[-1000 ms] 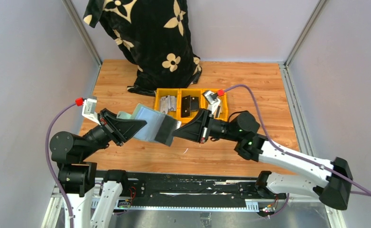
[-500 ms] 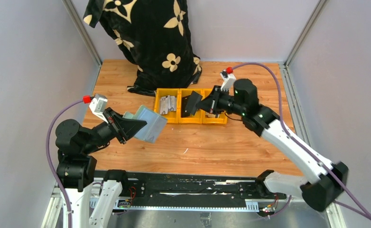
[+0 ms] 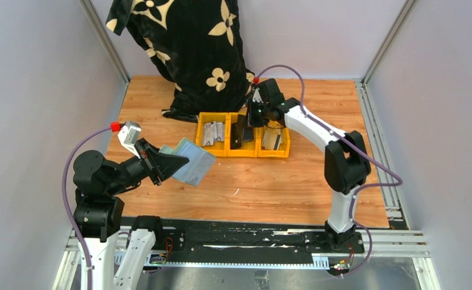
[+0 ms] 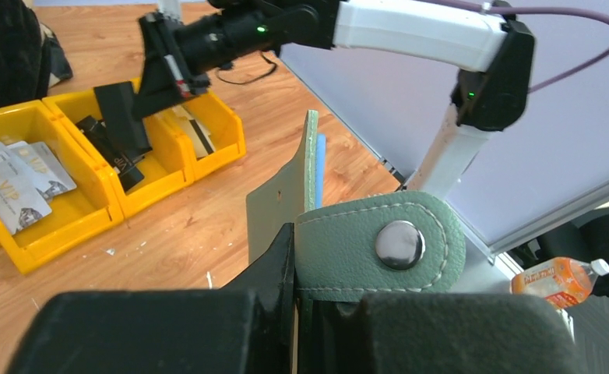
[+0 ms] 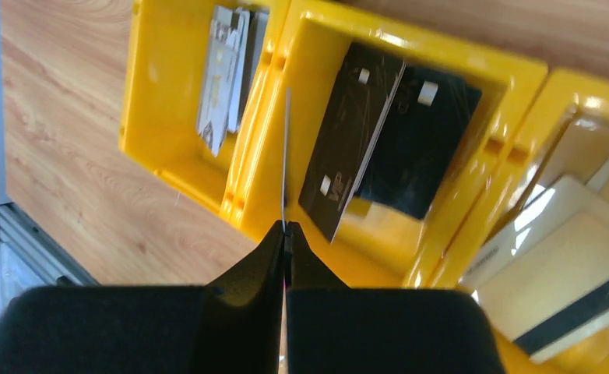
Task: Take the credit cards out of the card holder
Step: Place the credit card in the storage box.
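a: wood table (image 3: 270,181), grey walls, flowered black cloth (image 3: 191,48) at the back; card holder (image 3: 195,164)?
b: up off the table on the left, spread open; left gripper (image 3: 176,162) clamped on its snap-tab end
a: right side?
b: right gripper (image 5: 284,227) pinched on one black card (image 4: 122,109), edge-on in its wrist view, above the middle yellow bin; black cards (image 5: 410,148) lie in the middle, grey cards (image 3: 212,133) in the left, tan cards (image 3: 272,140) in the right bin (image 3: 276,153)
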Controlling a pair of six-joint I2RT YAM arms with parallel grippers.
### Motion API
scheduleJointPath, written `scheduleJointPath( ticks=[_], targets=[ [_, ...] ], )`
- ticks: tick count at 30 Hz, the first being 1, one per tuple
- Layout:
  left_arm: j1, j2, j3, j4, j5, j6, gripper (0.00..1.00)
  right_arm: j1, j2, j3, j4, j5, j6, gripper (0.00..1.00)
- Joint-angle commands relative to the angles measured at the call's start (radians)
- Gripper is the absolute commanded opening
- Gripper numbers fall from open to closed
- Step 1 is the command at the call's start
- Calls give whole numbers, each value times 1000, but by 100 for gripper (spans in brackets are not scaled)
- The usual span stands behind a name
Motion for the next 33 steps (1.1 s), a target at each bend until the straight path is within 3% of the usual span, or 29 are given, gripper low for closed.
scheduleJointPath(
  ticks=[1,6,13,19,21,26,29,33],
  targets=[
    [0,-4,-2,29,34,8,0,-10,141,160,-96,2,-53,0],
    [0,-4,7,31,41,-1,0,-10,287,332,-179,30,-88,1],
    [0,-3,24,88,71,-59,0,-1,244,374,-230,86,-72,37],
    [0,-24,28,200,137,-175,0,57,-100,233,-182,55,-76,72],
    [0,-28,27,271,155,-238,0,94,-246,101,-120,-12,-69,74],
    [0,-29,29,408,208,-391,0,236,-625,-304,308,-267,15,76],
    [0,-31,37,433,245,-435,0,371,-774,-442,447,-250,6,79],
    [0,-43,49,431,274,-449,0,515,-854,-492,466,-185,-37,80]
  ],
)
